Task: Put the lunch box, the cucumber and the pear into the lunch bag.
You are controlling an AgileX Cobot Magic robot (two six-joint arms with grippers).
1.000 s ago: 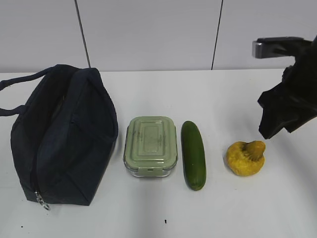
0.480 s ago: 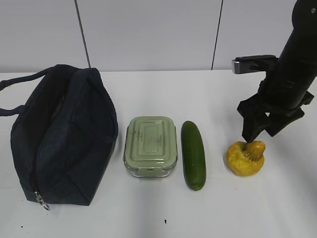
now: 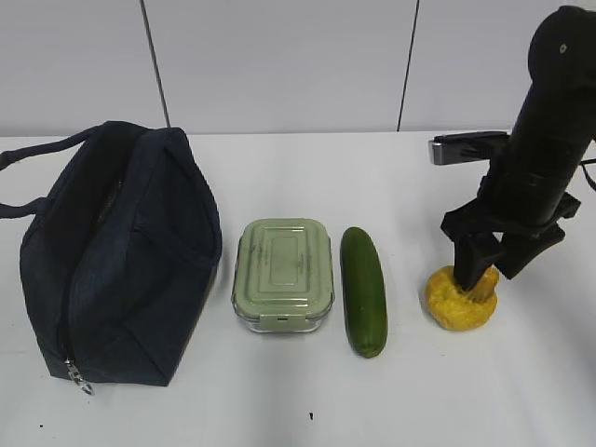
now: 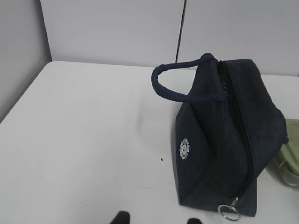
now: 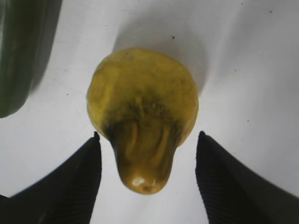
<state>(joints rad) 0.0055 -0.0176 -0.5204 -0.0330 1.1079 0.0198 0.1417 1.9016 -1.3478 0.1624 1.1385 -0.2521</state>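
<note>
The yellow-orange pear (image 3: pixel 454 304) lies at the right of the white table. My right gripper (image 3: pixel 480 276) is open and down over it. In the right wrist view its fingers (image 5: pixel 79 177) straddle the pear's (image 5: pixel 142 107) brownish neck with gaps on both sides. The dark green cucumber (image 3: pixel 364 291) lies left of the pear, beside the sage-lidded lunch box (image 3: pixel 283 272). The navy lunch bag (image 3: pixel 121 251) stands at the far left, its ring pull (image 3: pixel 78 377) at the near end. My left gripper (image 4: pixel 159 218) is open and empty above bare table left of the bag (image 4: pixel 229 140).
The cucumber's end (image 5: pixel 21 51) shows at the top left of the right wrist view, close to the pear. A corner of the lunch box (image 4: pixel 290 156) shows behind the bag. A grey panelled wall (image 3: pixel 279 65) runs along the table's far edge.
My right arm has swung in from the right and come down over the pear, so its open fingers now straddle the neck. Nothing else has moved.
</note>
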